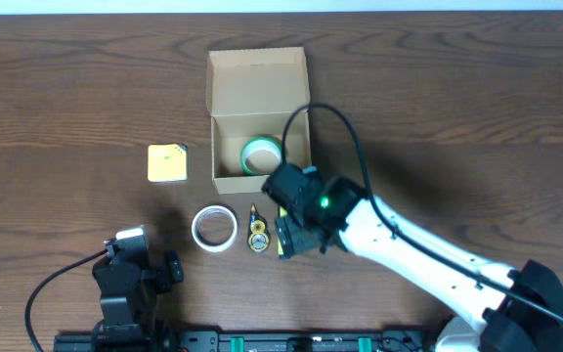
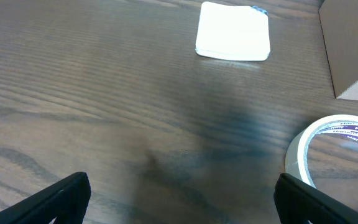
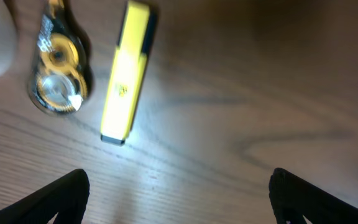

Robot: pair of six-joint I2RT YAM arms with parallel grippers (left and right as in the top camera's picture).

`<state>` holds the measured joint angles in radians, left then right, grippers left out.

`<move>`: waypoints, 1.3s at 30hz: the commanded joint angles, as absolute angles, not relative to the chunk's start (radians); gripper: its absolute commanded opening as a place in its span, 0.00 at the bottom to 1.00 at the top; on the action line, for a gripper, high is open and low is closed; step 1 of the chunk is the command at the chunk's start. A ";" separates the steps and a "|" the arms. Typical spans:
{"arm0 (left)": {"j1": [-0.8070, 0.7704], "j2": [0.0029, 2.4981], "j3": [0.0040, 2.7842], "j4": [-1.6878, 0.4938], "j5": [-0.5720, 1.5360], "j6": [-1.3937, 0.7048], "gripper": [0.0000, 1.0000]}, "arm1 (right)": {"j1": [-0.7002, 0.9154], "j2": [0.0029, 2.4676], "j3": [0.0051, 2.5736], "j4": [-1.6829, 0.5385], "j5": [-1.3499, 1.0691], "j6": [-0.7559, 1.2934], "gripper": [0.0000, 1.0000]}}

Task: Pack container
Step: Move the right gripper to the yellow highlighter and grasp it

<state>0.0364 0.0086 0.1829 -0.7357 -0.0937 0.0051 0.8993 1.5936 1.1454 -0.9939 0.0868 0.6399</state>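
the box (image 1: 257, 83) sits open on the table (image 1: 457, 98), a green tape roll (image 1: 260, 154) inside. the right gripper (image 3: 178, 198) hangs over a yellow marker (image 3: 128, 71) just in front of the box, jaws wide apart, empty. the left gripper (image 2: 179, 202) is near a white tape roll (image 2: 334, 146), jaws apart too.

white tape roll (image 2: 340, 126), inner print "Hana…", partly legible

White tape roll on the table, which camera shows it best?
Overhead: the white tape roll shows whole and unobstructed. Left wrist catches only part at its right edge; right wrist just a blurred white sliver at left.
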 commanded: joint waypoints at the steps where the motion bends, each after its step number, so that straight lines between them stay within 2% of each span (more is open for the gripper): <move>1: 0.032 0.004 0.165 -0.751 -0.108 0.020 0.95 | 0.939 1.569 1.077 -0.956 0.117 0.838 0.91; 5: 0.032 0.004 0.165 -0.751 -0.108 0.020 0.95 | 0.981 1.570 1.037 -0.920 0.164 1.036 0.90; 9: 0.032 0.004 0.165 -0.751 -0.108 0.020 0.95 | 1.010 1.579 1.032 -0.904 0.209 1.211 0.94; 12: 0.032 0.004 0.165 -0.751 -0.108 0.020 0.95 | 1.014 1.606 1.032 -0.867 0.237 1.287 0.94; 18: 0.032 0.004 0.165 -0.751 -0.108 0.020 0.95 | 1.010 1.758 1.032 -0.695 0.248 1.286 0.94; 24: 0.032 0.004 0.165 -0.751 -0.108 0.020 0.95 | 0.994 1.817 1.032 -0.664 0.247 1.286 0.91; 28: 0.032 0.004 0.165 -0.751 -0.108 0.020 0.95 | 0.994 1.833 1.032 -0.646 0.247 1.286 0.85; 32: 0.032 0.004 0.165 -0.751 -0.108 0.020 0.95 | 0.994 1.833 1.032 -0.634 0.247 1.287 0.82; 35: 0.032 0.004 0.165 -0.751 -0.108 0.020 0.95 | 0.994 1.839 1.032 -0.614 0.247 1.286 0.73; 39: 0.032 0.004 0.165 -0.751 -0.108 0.020 0.95 | 0.994 1.860 1.032 -0.593 0.236 1.286 0.70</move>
